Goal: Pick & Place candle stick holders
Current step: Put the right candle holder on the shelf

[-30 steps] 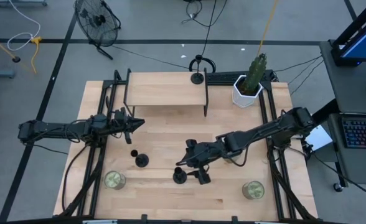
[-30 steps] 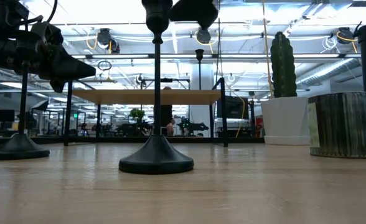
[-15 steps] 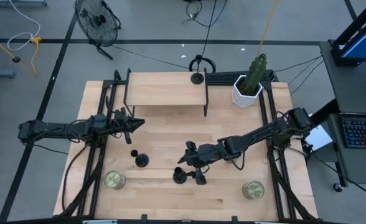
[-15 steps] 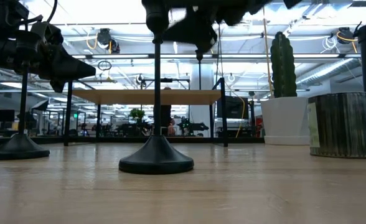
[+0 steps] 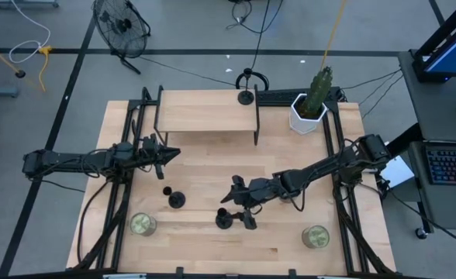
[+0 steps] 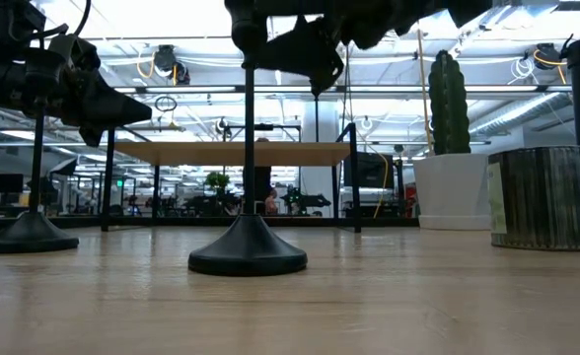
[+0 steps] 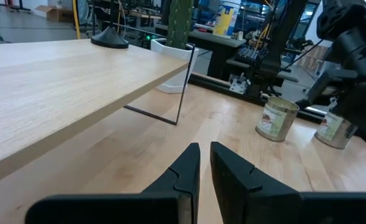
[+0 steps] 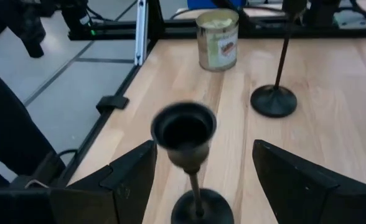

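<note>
**Right gripper open around front candle stick holder**

The nearest candle stick holder [image 5: 223,220] stands upright on the wooden table [image 5: 290,252], low and centre in the high view. In the right wrist view its cup top [image 8: 184,127] sits between the two spread fingers [image 8: 130,171], with a clear gap only on the right; no contact is visible. The right gripper [image 5: 243,211] is therefore open and grasps nothing. In the low view, this holder's base [image 6: 248,256] rests flat on the table, and the gripper hangs beside the cup at the top of the frame.

A second candle stick holder [image 5: 177,199] stands upright to the left of the first, well apart from it. A third candle stick holder [image 5: 246,97] stands on the raised shelf [image 5: 205,112] at upper centre.

The left gripper [image 5: 168,154] waits at mid-left above the table, its fingers nearly together and empty.

Two tins [image 5: 143,225] [image 5: 316,236] stand near the lower corners. A potted cactus [image 5: 312,105] stands at upper right.
</note>
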You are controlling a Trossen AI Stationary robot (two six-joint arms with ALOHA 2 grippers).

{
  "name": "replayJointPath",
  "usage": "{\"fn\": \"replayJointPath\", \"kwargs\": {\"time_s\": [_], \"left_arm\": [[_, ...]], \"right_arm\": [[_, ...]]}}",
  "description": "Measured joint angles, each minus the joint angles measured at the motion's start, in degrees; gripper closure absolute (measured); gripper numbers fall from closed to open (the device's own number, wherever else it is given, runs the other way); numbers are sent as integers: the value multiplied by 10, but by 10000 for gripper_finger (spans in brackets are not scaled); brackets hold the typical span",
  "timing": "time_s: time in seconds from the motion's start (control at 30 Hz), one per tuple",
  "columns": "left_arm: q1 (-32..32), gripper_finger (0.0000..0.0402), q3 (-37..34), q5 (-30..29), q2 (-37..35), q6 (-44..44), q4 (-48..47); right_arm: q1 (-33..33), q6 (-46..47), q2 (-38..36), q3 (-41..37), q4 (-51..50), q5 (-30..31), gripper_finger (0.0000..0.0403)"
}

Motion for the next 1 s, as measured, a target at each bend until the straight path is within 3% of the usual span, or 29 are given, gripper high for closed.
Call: {"fn": "replayJointPath", "kwargs": {"time_s": [0.33, 0.67, 1.0], "left_arm": [[0, 360, 0, 0, 0, 1, 0], [0, 360, 0, 0, 0, 1, 0], [0, 360, 0, 0, 0, 1, 0]], "right_arm": [[-2, 30, 42, -4, 89, 0, 145], [-1, 28, 43, -4, 97, 0, 146], [-1, 30, 43, -4, 97, 0, 188]]}}
